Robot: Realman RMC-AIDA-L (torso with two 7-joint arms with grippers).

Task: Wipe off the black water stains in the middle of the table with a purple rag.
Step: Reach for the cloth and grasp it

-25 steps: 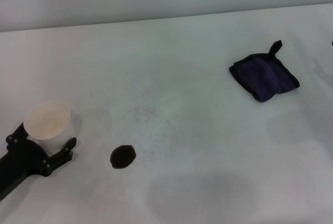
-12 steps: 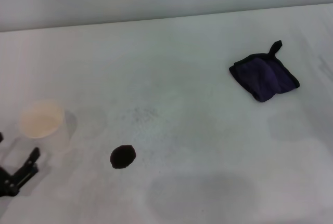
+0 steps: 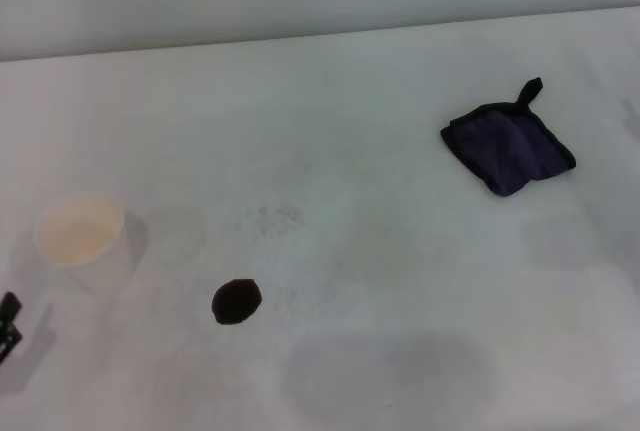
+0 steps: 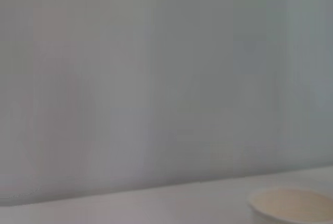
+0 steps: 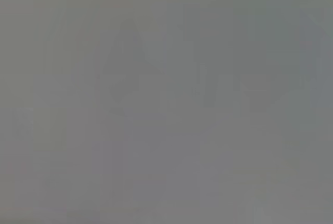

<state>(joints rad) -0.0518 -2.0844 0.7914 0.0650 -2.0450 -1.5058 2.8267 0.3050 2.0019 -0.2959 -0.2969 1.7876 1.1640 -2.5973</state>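
The black water stains are one small round black blot [image 3: 237,301] on the white table [image 3: 380,251], left of centre and toward the front. The purple rag [image 3: 508,147] lies folded at the far right, its black loop pointing away from me. Nothing touches either of them. Only a black tip of my left gripper [image 3: 8,319] shows at the left edge, open and holding nothing, well left of the blot. My right gripper is out of view, and the right wrist view is plain grey.
A pale paper cup [image 3: 82,238] stands upright at the left, between the left gripper and the blot; its rim [image 4: 294,206] shows in the left wrist view. A faint grey speckled smudge [image 3: 270,219] lies behind the blot.
My left gripper let go of the cup and drew back toward the front left, almost out of view. The cup stayed standing. The rag and the blot did not move.
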